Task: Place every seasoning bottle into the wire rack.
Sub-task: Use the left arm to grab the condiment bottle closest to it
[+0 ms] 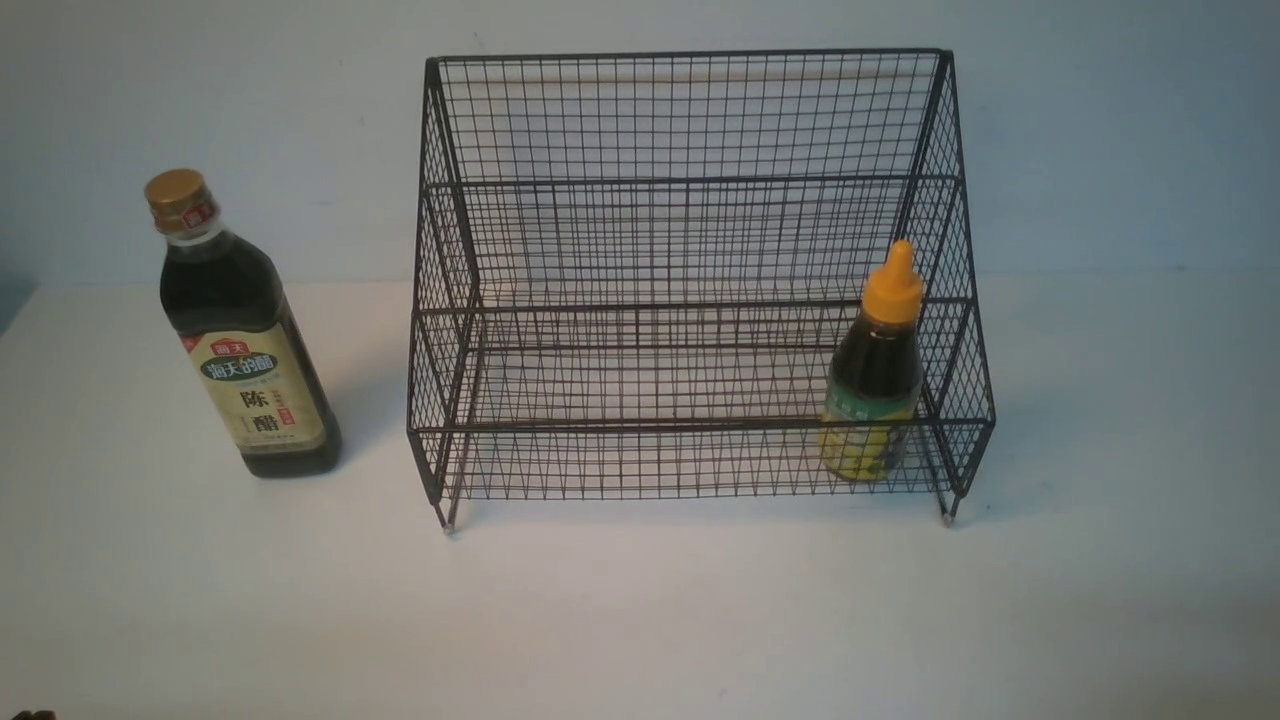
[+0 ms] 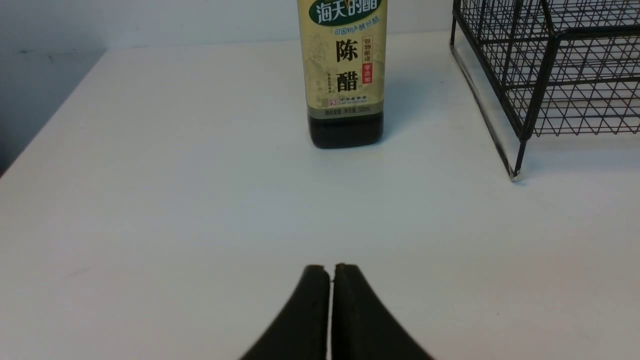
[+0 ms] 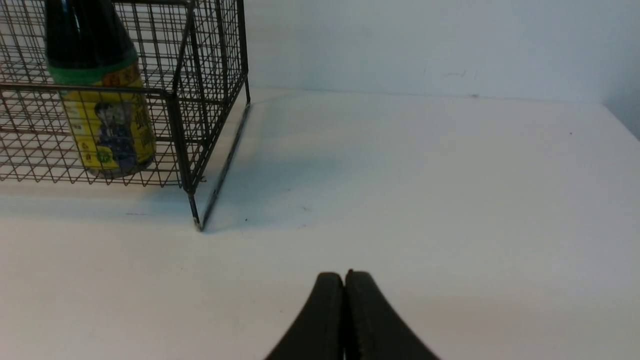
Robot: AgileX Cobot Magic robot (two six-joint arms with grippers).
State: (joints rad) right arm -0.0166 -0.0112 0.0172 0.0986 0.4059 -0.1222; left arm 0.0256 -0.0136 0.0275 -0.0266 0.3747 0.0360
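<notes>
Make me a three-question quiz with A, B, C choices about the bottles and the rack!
1. Where is the short bottle compared with the rack?
A left of it
B inside, at its right end
C on top

2. What colour is the cap on the tall bottle?
A gold
B blue
C white

3. How is the left tool?
A wide open
B shut on a bottle
C shut, holding nothing

Answers:
1 B: it stands behind the front mesh, by the right side.
2 A: the cap looks gold.
3 C: its fingers meet, and the tall bottle stands apart ahead.
</notes>
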